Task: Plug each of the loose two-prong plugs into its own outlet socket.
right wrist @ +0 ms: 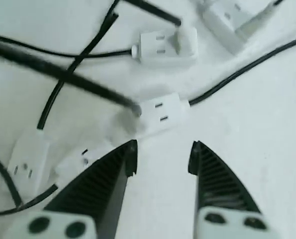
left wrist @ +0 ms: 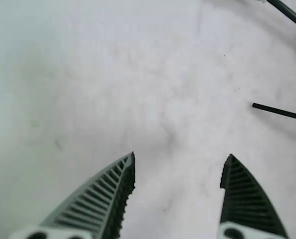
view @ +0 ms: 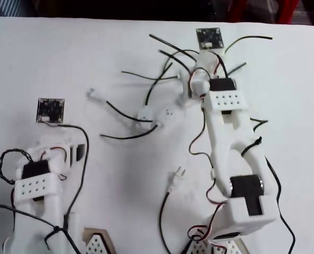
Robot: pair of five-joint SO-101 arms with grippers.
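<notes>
On the white table (view: 40, 58), a loose two-prong plug (view: 176, 177) lies at lower centre of the high view. Its prongs point toward the upper right and its black cord trails down to the bottom edge. The plug sits just left of the right arm and well apart from the sockets. A small white piece (view: 93, 94), upper left of centre, may be a second plug, though it is too small to be sure. The white outlet sockets (view: 157, 112) cluster in the middle of the frame among loose black cords (view: 252, 37). The right gripper (right wrist: 162, 152) is stretched out to the upper centre of the high view, its claw parted and holding nothing. In its wrist view the fingertips (right wrist: 130, 154) stand just short of the nearest socket (right wrist: 160, 113), which shows two slots, and more sockets lie beyond and beside it. The left gripper (left wrist: 180, 162) sits at lower left of the high view. Its claw is spread wide and empty over bare table, with two cord ends lying farther off.
</notes>
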